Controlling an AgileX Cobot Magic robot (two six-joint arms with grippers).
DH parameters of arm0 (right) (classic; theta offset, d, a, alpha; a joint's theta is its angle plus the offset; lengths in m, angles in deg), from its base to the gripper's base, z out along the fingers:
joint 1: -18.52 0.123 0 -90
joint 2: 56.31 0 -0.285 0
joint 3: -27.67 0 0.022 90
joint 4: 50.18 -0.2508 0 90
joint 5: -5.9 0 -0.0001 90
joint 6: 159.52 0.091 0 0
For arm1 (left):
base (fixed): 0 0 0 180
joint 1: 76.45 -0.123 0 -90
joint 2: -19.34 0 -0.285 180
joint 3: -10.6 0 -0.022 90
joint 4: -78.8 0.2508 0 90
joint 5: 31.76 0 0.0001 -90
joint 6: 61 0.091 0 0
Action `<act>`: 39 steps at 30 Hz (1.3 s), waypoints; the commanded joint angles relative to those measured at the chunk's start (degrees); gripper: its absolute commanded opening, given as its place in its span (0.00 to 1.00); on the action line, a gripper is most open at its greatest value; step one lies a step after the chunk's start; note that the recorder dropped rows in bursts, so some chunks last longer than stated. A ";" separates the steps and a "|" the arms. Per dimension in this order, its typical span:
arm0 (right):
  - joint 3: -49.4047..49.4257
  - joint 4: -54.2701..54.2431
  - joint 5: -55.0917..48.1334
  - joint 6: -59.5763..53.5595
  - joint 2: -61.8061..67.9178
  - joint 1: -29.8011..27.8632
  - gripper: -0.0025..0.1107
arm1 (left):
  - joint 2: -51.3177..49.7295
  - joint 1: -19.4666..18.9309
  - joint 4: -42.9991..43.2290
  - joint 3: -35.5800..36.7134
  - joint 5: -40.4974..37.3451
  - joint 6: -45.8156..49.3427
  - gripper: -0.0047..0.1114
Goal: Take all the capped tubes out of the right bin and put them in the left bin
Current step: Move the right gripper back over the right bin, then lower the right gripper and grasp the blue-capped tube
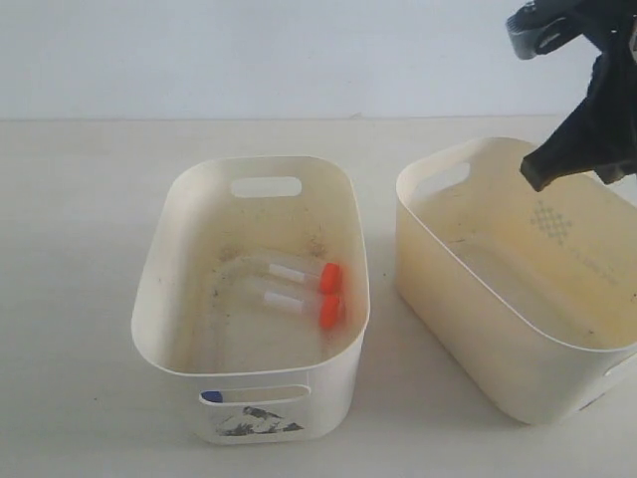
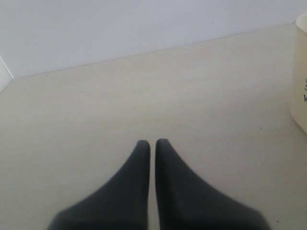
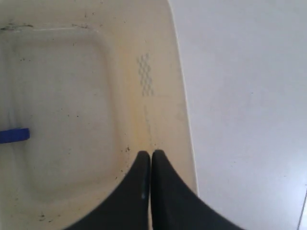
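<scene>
Two orange-capped tubes lie side by side on the floor of the off-white left bin. The left bin's wall also edges the left wrist view. On the cream-yellow right bin's floor a dark blue cap shows at the frame edge, its tube cut off. My right gripper hangs shut and empty over the right bin's far side, near the diamond pattern. Away from both bins, my left gripper is shut over bare table, holding nothing.
A small blue spot shows at the left bin's front handle slot, above the dark torn label; I cannot tell what it is. A narrow gap of beige table separates the bins. A pale wall stands behind.
</scene>
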 commanded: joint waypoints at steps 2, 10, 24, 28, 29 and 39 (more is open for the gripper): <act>0.08 -15.12 3.12 -13.83 -0.34 -6.63 0.02 | -0.03 0.08 -0.18 -0.21 0.23 -0.54 0.08; 0.08 -18.09 6.42 -17.88 1.33 -6.87 0.02 | -0.03 0.08 -0.18 -0.21 0.23 -0.54 0.08; 0.18 -20.77 6.69 -18.93 11.99 -6.87 0.02 | -0.03 0.08 -0.18 -0.21 0.23 -0.54 0.08; 0.32 -26.50 7.23 -21.41 12.33 -10.12 0.02 | -0.03 0.08 -0.18 -0.21 0.23 -0.54 0.08; 0.32 -30.30 7.45 -24.39 12.33 -12.11 0.02 | -0.03 0.08 -0.18 -0.21 0.23 -0.54 0.08; 0.32 -47.68 5.95 -38.62 12.36 -18.23 0.02 | -0.03 0.08 -0.18 -0.21 0.23 -0.54 0.08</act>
